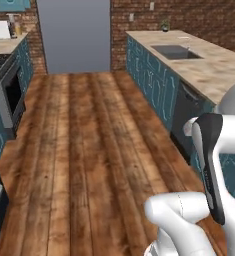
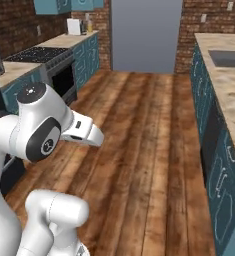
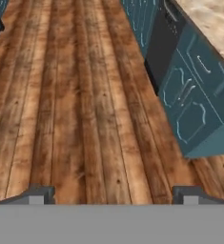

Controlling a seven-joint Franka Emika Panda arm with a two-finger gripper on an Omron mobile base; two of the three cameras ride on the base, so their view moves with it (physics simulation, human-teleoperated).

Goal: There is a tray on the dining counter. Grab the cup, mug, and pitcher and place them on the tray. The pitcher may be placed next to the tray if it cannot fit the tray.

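The fingers [image 3: 113, 195] are spread wide with nothing in them, aimed down at bare wooden floor [image 3: 75, 109] beside teal cabinets [image 3: 189, 100]; no tray, cup, mug or pitcher around, so the base could clip cabinets while searching.

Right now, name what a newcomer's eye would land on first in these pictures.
The wide plank wood floor runs down the middle of the kitchen toward a grey door in the brick wall. A long row of teal cabinets with a marbled stone counter and sink lines the right. The robot's white arm looms in front, its hand open over bare floor.
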